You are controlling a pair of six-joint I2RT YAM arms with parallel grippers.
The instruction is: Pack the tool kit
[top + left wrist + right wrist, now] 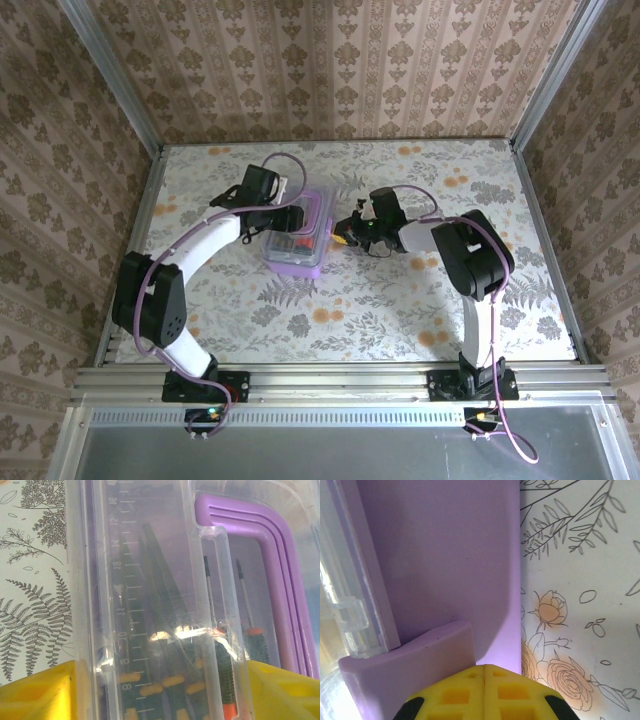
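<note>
The tool kit is a clear plastic case with purple trim at the table's middle. Through its clear lid I see tools with dark green and yellow handles and thin screwdrivers. My left gripper is at the case's left side. Its yellow fingers stand wide apart on either side of a raised clear section of the lid. My right gripper is at the case's right side. It is shut with nothing between its tips, which are right at the purple latch.
The floral tablecloth lies bare around the case. Metal frame rails and patterned walls bound the table on all sides. Both arms reach inward from the near edge.
</note>
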